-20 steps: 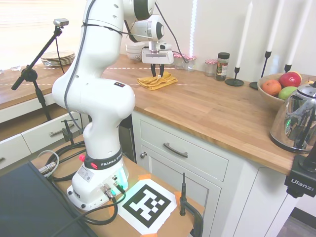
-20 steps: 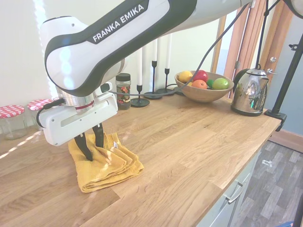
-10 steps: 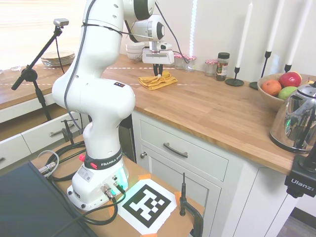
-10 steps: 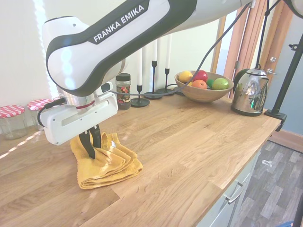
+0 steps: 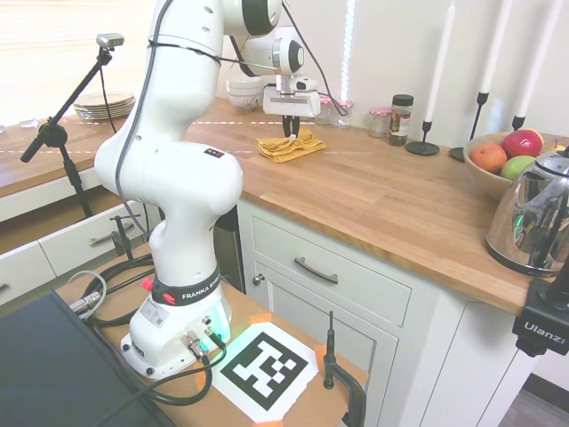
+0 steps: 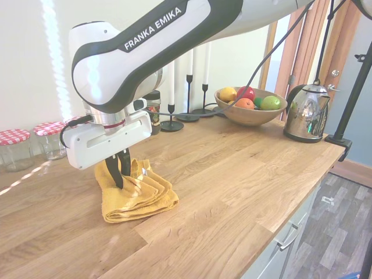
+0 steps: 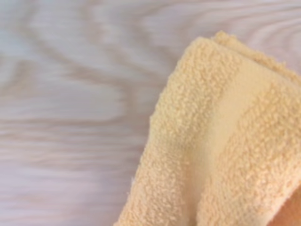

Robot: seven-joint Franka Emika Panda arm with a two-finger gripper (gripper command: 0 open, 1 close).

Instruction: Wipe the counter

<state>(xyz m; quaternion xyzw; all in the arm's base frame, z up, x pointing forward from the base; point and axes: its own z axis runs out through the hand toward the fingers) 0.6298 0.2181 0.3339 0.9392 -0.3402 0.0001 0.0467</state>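
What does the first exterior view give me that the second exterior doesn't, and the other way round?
Only the first exterior: the stacked plates, the white cabinets and a drawer handle. Only the second: a close look at the claw pinched shut on the yellow towel, and the wood floor. Both: the counter, towel, red-lidded jars, spice jar, candlesticks, fruit bowl and kettle.

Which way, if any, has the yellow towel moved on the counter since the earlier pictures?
Yes. The yellow towel, pinched by the gripper, has slid along the counter towards the spice jar and candlesticks.
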